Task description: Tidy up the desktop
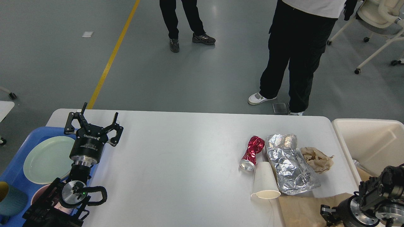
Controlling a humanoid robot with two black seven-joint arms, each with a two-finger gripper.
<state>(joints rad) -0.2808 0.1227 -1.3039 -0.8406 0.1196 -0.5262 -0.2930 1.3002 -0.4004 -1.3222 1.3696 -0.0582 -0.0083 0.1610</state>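
The white desktop (189, 164) fills the lower half of the head view. At its right end lie a crushed red can (252, 150), a white paper cup (264, 183) on its side, a crumpled foil sheet (290, 165) and a wad of brown paper (317, 159). A flat brown paper bag (303, 209) lies at the front right edge. My right gripper (328, 212) is low at the bag's right side; its fingers cannot be told apart. My left gripper (94, 121) stands open and empty above the desktop's left end.
A blue tray (19, 148) at the left holds a pale green plate (47, 159), a pink bowl (39, 195) and a teal cup (11, 200). A cream bin (369, 138) stands off the right end. One person (293, 63) stands close behind the far edge.
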